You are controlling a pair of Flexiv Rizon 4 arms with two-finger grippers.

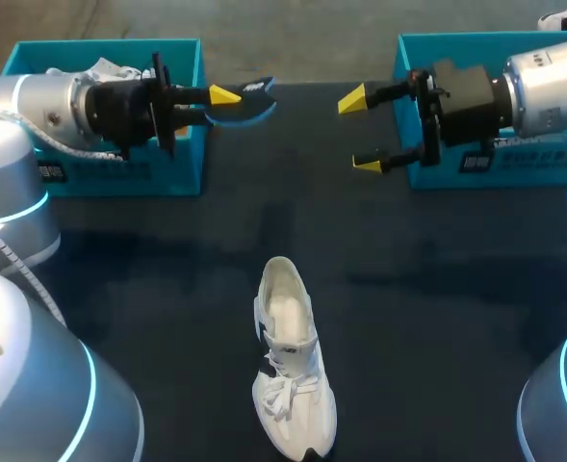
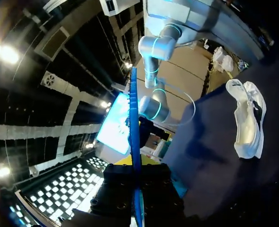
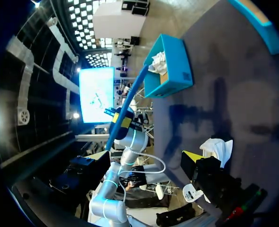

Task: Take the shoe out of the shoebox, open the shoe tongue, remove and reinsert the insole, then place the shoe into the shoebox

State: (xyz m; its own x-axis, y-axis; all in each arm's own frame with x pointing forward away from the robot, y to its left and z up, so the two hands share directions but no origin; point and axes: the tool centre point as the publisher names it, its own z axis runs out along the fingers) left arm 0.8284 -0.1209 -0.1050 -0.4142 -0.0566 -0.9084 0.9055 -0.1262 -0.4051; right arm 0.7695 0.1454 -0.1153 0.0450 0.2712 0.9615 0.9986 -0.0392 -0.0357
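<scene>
A white shoe (image 1: 291, 366) lies on the dark table near its front edge, laces toward me and opening toward the back. My left gripper (image 1: 227, 101) hovers above the table beside the left blue shoebox (image 1: 119, 173), shut on a blue insole (image 1: 249, 104) that sticks out past its yellow tips. In the left wrist view the insole (image 2: 135, 127) stands edge-on between the fingers, with the shoe (image 2: 247, 118) off to one side. My right gripper (image 1: 360, 132) hangs open and holds nothing, facing the insole from the right. The right wrist view shows the insole (image 3: 129, 104) and the shoe (image 3: 218, 147) behind one finger (image 3: 208, 172).
A second blue box (image 1: 500, 164) stands at the back right, under my right arm. White crumpled paper (image 1: 110, 69) fills the left shoebox. Dark tabletop (image 1: 437, 289) lies around the shoe.
</scene>
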